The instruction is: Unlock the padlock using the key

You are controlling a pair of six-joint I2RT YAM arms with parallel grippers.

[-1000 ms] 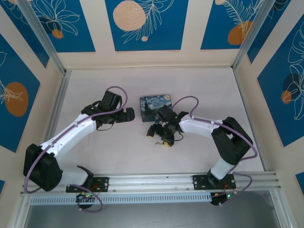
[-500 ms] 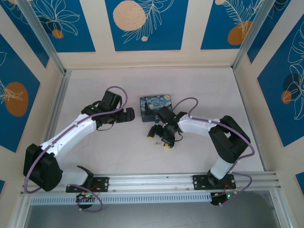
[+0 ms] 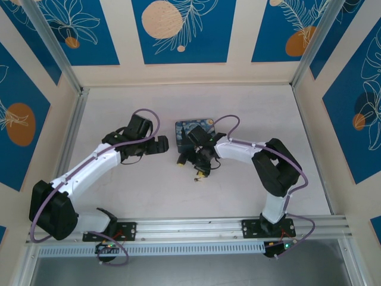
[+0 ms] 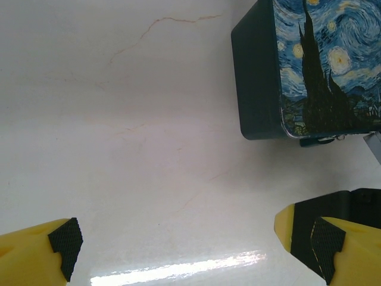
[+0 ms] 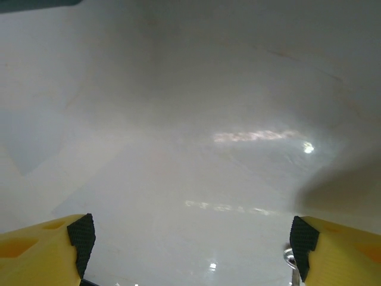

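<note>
White glossy table (image 3: 149,190) boxed in by blue floral walls (image 3: 184,30). The left gripper (image 4: 187,250) has its jaws wide apart over bare tabletop, with the starry-night box (image 4: 309,65) ahead and to its right. The padlock (image 4: 323,141) peeks out at the box's near edge, just ahead of the right-hand fingertip. The right gripper (image 5: 190,244) is spread wide too, nothing between the pads. A tiny shiny bit, probably the key (image 5: 290,260), sits right beside its right-hand pad

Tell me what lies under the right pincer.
Bare white table lies under the open right pincer. A small metal ring pokes in beside one finger; the rest is hidden.
</note>
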